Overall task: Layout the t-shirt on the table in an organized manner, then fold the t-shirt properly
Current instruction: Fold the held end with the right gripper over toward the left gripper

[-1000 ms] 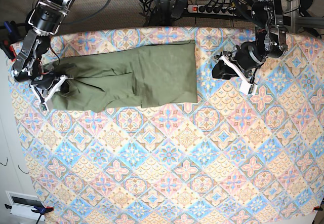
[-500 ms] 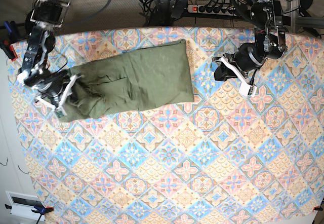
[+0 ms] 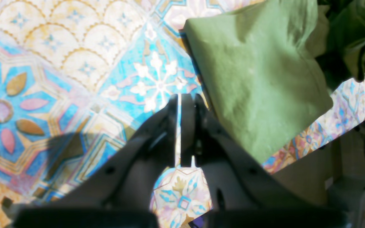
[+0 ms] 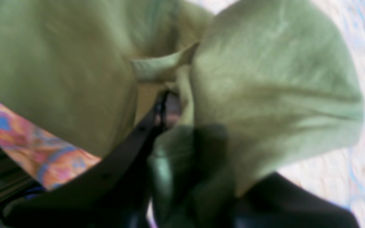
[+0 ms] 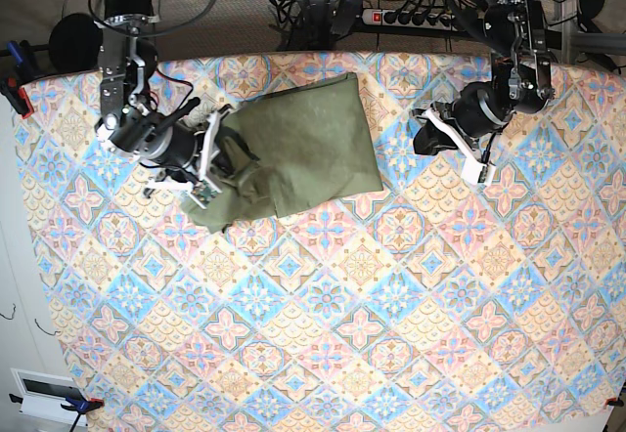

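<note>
While the right gripper (image 5: pixel 210 163) clamps the bunched end of the t-shirt (image 5: pixel 303 144) left of the table's (image 5: pixel 391 334) middle, the cloth's long axis runs rightward toward the left gripper (image 5: pixel 428 129). That one hangs pinched together and empty, just beside the free edge, so it looks nearer for any squaring-up.

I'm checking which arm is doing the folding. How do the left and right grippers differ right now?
The right gripper is shut on the t-shirt; the left gripper is shut on nothing. The right sits over the shirt's bunched end, the left over bare table beside the shirt's other edge. Both have dark fingers.
</note>
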Controlling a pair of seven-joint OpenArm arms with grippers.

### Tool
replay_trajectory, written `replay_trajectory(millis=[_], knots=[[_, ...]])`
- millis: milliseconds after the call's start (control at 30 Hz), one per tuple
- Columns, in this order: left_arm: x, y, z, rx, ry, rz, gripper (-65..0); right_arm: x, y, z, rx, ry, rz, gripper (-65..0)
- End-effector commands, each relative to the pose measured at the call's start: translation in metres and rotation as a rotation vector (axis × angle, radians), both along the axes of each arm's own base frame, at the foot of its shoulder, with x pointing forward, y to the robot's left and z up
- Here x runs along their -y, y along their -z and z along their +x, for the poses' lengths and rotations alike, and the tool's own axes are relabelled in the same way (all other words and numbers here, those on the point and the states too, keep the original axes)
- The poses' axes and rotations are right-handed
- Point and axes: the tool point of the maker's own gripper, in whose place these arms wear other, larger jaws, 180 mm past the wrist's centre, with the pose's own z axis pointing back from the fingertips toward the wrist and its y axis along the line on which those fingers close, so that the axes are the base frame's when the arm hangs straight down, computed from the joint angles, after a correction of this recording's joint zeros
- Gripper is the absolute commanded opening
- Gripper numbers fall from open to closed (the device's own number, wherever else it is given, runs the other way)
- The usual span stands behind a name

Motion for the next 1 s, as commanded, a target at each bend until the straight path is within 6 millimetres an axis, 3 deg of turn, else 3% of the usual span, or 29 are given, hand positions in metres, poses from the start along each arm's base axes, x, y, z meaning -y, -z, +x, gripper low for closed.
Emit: replay_trajectory(millis=[0,233,467,633,867,967], knots=[[0.003,-0.004,0.004,0.025,-0.004,-0.008,-65.0,-0.013,-0.015,0.007,0.054,-0.029,0.036,-64.5],[0.004,0.028,-0.003,-0.060,-0.041,0.018,-65.0,-0.071,-0.021,0.000,0.059,-0.153,0.107,-64.4],[0.010,0.030,-0.004,-0.067,-0.046,0.001,-65.0,-0.099,-0.027,-0.001,0.068,-0.205,0.146,-64.3],[0.025,0.031,-0.001,-0.048,-0.005,0.011,-65.0,-0.132,-0.033,-0.005,0.069,-0.278,0.187,-64.3],[0.049,0.055,0.000,-0.052,0.022,-0.015,-65.0,-0.152,-0.013,-0.018,0.000,-0.350,0.177,-64.3],[0.052,0.062,0.000,-0.067,0.018,-0.028,-65.0,-0.164,-0.018,-0.011,0.021,-0.404,0.160,-63.2]])
